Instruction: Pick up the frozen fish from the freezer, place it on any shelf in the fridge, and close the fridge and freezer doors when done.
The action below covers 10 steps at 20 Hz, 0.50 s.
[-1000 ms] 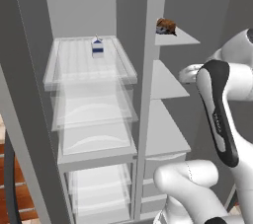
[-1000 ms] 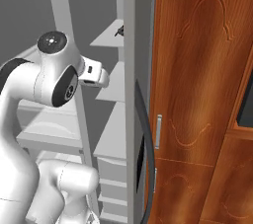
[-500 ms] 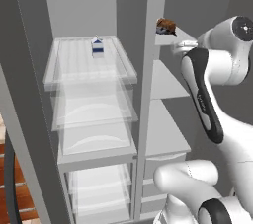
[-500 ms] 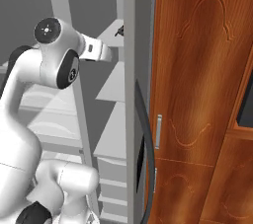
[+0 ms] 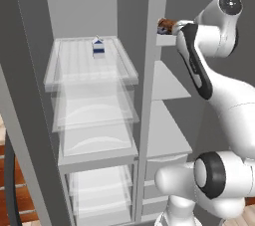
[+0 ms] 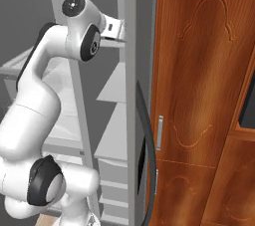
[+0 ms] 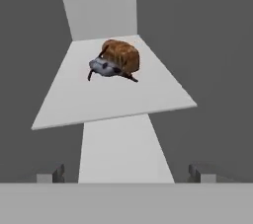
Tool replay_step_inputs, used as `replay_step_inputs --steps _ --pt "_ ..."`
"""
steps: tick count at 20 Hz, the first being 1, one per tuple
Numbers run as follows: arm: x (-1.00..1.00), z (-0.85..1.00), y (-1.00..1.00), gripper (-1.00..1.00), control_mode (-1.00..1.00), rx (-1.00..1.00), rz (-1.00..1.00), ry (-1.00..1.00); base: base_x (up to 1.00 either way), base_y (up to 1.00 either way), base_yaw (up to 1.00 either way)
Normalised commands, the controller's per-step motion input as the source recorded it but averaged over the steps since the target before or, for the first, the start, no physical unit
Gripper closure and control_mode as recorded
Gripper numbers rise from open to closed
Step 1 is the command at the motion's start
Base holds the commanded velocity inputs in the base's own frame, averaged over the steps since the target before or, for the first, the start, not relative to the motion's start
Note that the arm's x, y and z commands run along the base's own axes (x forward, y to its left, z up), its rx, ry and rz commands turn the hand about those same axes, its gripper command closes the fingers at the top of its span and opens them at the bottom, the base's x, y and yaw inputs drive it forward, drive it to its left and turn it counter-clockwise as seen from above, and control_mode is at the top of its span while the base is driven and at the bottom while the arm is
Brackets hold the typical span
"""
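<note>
1. Fish (image 7: pixel 114 61) lies on the top freezer shelf (image 7: pixel 123 100), toward the back, well short of the front edge; also seen brown at the shelf in left base view (image 5: pixel 166 25).
2. My pincer (image 7: pixel 126 173) is spread wide, nothing in it; tips show low in the hand view, one each side, apart from the fish and above shelf level.
3. Step in hand, I reckon: reach in & grab. The tips already clear the shelf lip, so go fwd over the board.
4. Fish sits slightly left of my centre line, so nudge left before closing.
5. Grip across the brown body, not the grey head end or thin fins; lumpy shape could slip.
6. Milk carton (image 5: pixel 98 48) sits on the fridge side's top rack (image 5: pixel 64 77); plenty of free room beside it for the drop later.
7. Watch the centre post (image 5: pixel 149 70) when swinging across w/ the fish.
</note>
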Motion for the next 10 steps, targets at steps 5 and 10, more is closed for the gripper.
replay_step_inputs --steps 5,10 --pt "0.28 -0.08 -0.55 -1.00 -1.00 0.02 0.03 -0.01 0.00 0.00 0.00" --pt "0.31 -0.47 -0.05 -1.00 -1.00 0.00 0.00 0.00 0.00 0.00 0.00"
